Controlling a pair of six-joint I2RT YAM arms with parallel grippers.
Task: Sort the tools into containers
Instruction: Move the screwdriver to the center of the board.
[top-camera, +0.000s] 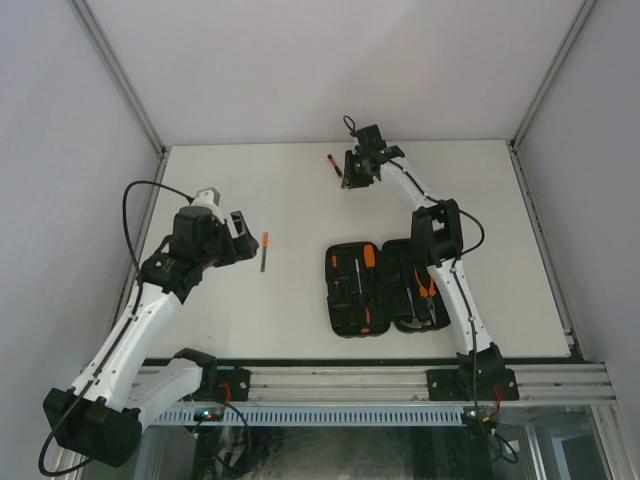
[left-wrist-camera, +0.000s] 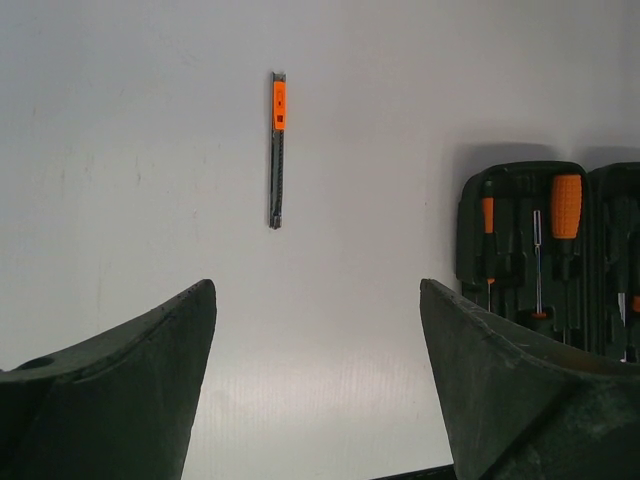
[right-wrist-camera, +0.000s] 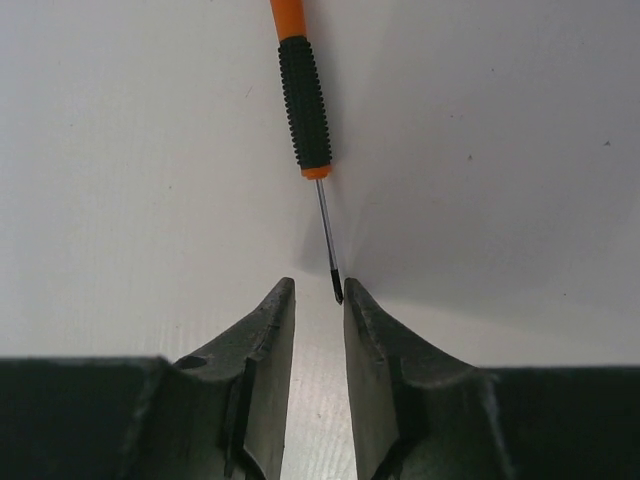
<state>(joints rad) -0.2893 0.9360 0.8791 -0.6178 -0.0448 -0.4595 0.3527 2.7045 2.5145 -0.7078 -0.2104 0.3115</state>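
Observation:
A small screwdriver (right-wrist-camera: 305, 105) with an orange-and-black handle lies on the white table at the far middle (top-camera: 333, 163). Its tip reaches between the fingertips of my right gripper (right-wrist-camera: 318, 285), close to the right finger. The jaws stand narrowly apart, with a gap still showing. A thin grey tool with an orange grip (left-wrist-camera: 277, 150) lies left of centre (top-camera: 264, 251). My left gripper (left-wrist-camera: 316, 285) hovers wide open short of it, holding nothing. The black case (top-camera: 332, 290) lies open in front, with screwdrivers (top-camera: 366, 260) and pliers (top-camera: 428, 290) in its slots.
The case's left half (left-wrist-camera: 470, 230) shows at the right of the left wrist view. Grey walls with metal posts close the table at the left, right and far sides. An aluminium rail (top-camera: 330, 385) with the arm bases runs along the near edge.

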